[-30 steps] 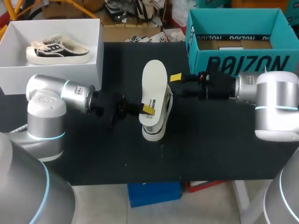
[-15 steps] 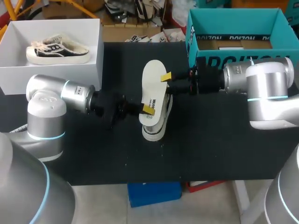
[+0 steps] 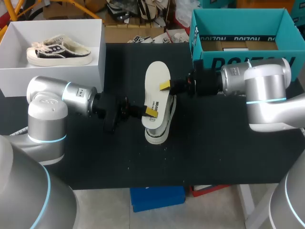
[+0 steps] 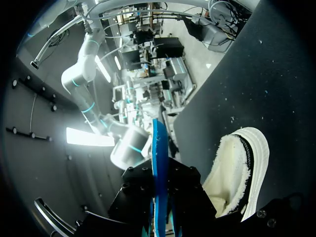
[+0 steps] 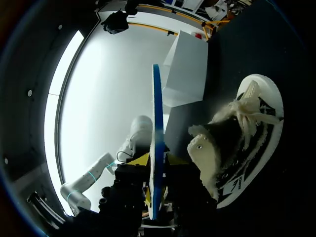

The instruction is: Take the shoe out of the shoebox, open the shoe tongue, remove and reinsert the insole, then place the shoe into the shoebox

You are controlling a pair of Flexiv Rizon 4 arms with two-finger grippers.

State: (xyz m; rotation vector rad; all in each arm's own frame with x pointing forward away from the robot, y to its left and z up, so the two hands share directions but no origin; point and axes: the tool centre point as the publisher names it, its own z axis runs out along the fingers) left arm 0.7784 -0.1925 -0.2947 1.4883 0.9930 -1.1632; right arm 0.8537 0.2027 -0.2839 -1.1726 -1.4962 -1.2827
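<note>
A: What sits in the boxes?

B: The white shoebox (image 3: 100,57) at the table's (image 3: 214,152) far left holds a second shoe (image 3: 59,50) – black upper, white sole – lying lengthwise across it. The teal box (image 3: 238,14) at the far right holds a piece of brown cardboard (image 3: 238,45).

A: Any writing?

B: There is dark block print on the teal box's walls, and a small dark printed patch near the insole's (image 3: 157,90) narrow end.

A: And that insole?

B: It is held just over the shoe (image 3: 159,131) at mid-table, white face up. Its long axis runs far to near, with the broad end toward the far edge. The left gripper (image 3: 151,111) is clamped on its narrow end and the right gripper (image 3: 164,86) on its right edge. The shoe lies along the same line – which end is its toe, I cannot tell.
</note>
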